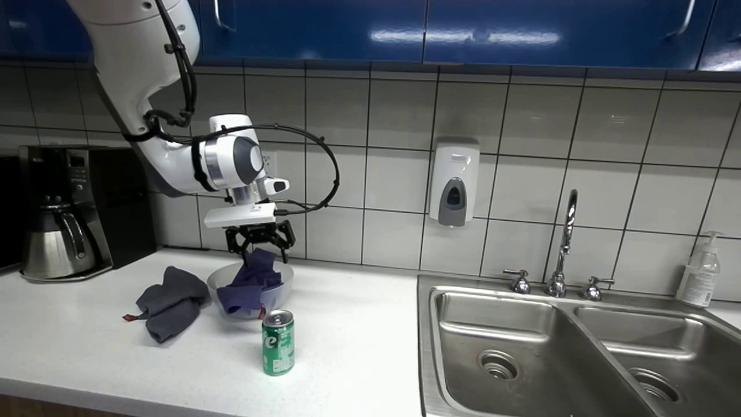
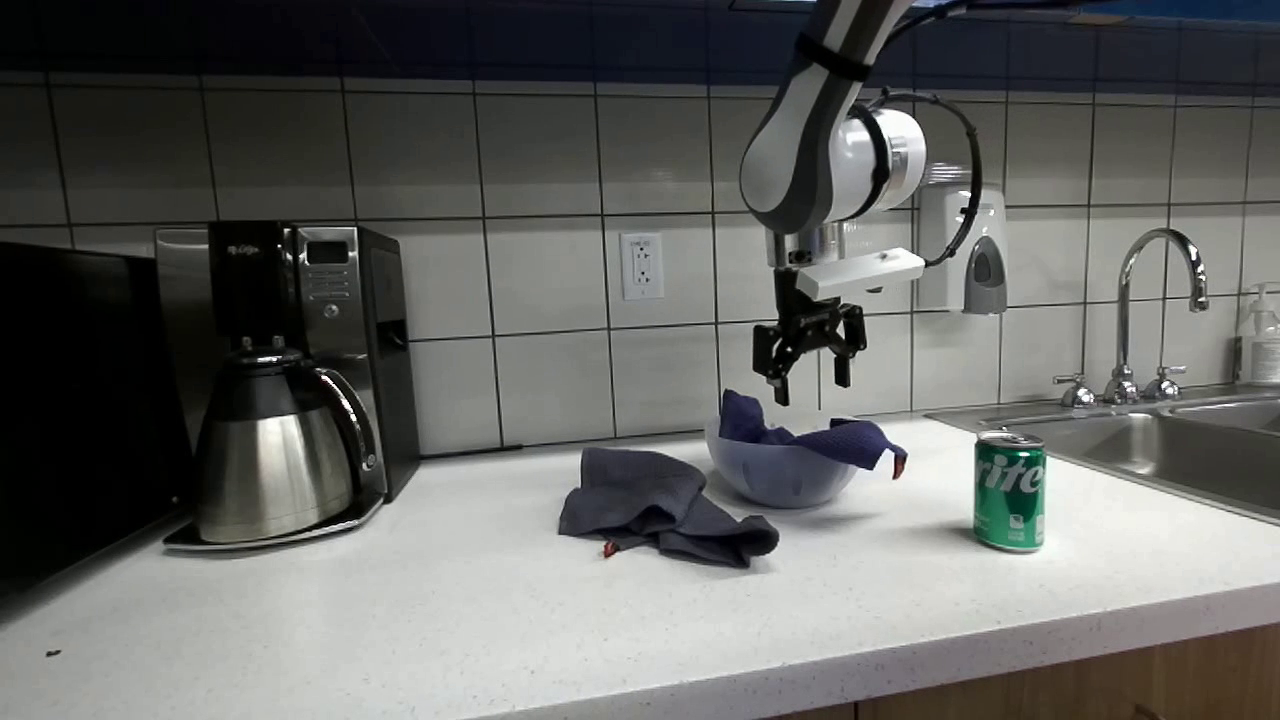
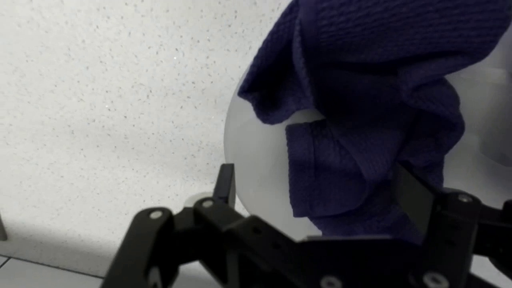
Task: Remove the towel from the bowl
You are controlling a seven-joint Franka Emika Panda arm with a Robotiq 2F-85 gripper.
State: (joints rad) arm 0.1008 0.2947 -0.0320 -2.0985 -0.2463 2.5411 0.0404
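Observation:
A purple towel [image 1: 250, 289] lies bunched in a pale translucent bowl [image 1: 287, 280], with one end draped over the rim and a red tag on it. The towel [image 2: 850, 441] and the bowl [image 2: 778, 474] also show in an exterior view. My gripper [image 1: 264, 255] is open and empty, pointing down over the bowl. In an exterior view the gripper [image 2: 812, 392] is a little above the towel. In the wrist view the gripper [image 3: 316, 176] has one finger by the rim of the bowl [image 3: 256, 160] and one over the towel [image 3: 360, 96].
A dark grey towel [image 1: 173, 304] lies on the counter beside the bowl. A green can [image 1: 278, 346] stands in front of the bowl. A coffee maker [image 2: 290, 400] stands at one end, a steel sink [image 1: 498, 341] at the other. A tiled wall is close behind.

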